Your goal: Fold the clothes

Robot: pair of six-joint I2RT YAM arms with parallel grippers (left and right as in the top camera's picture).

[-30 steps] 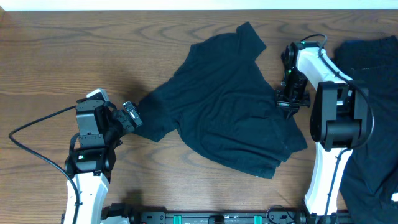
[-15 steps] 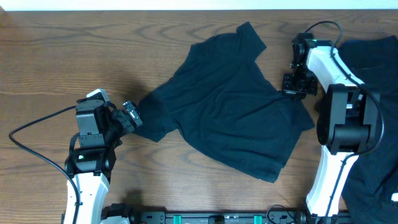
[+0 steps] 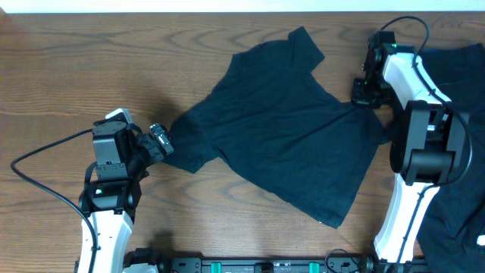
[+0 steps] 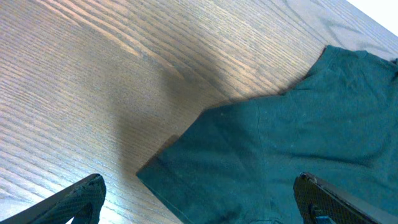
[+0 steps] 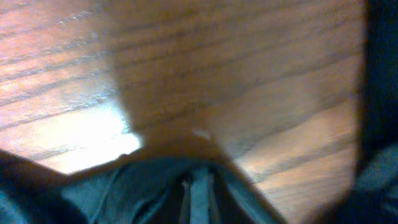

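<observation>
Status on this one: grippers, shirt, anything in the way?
Left gripper open, beside the T-shirt sleeve. Right gripper starting to open at the T-shirt's corner. T-shirt spread out, not yet folded. Second dark garment lies off to the right.

I see the brown wooden desk (image 3: 91,61) with clear grain. A black cable (image 3: 47,142) loops over its left side. A white strip (image 3: 227,6) runs along its far edge.

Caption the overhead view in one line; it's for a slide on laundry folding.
Right arm, jaws starting to open at the edge of a dark T-shirt on the wooden table; left arm, jaws open, beside its sleeve.
</observation>
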